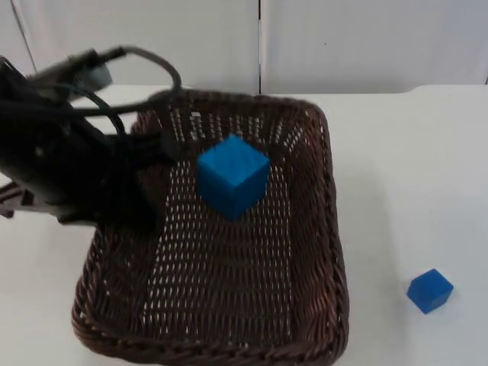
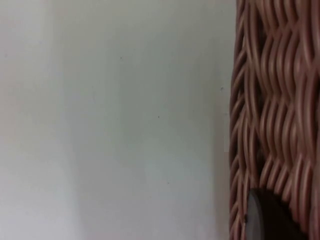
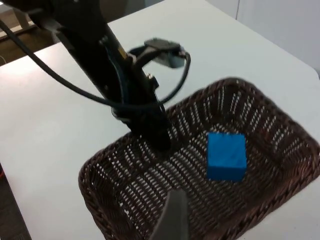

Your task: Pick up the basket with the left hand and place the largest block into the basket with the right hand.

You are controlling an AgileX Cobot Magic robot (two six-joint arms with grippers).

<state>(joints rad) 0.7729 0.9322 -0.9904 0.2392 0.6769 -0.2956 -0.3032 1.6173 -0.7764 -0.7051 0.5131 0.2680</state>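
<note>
The big blue cube (image 1: pixel 232 175) sits inside the dark brown woven wicker basket (image 1: pixel 328 229), toward its back, while the left gripper (image 1: pixel 156 145) pinches the basket's left rim; right gripper (image 3: pixel 172 220) hovers high off to the side of the basket, can't tell its fingers; small blue cube (image 1: pixel 430 290) lies apart on the white table (image 1: pixel 412 152)

Left end effector (image 1: pixel 156 149) clamped at basket (image 1: pixel 328 229) rim; right end effector (image 3: pixel 172 220) raised off to the side.

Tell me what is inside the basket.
Inside the brown wicker basket lies one large blue block on the woven floor. The left hand is at the basket's left rim; the arm covers the floor beneath it.
</note>
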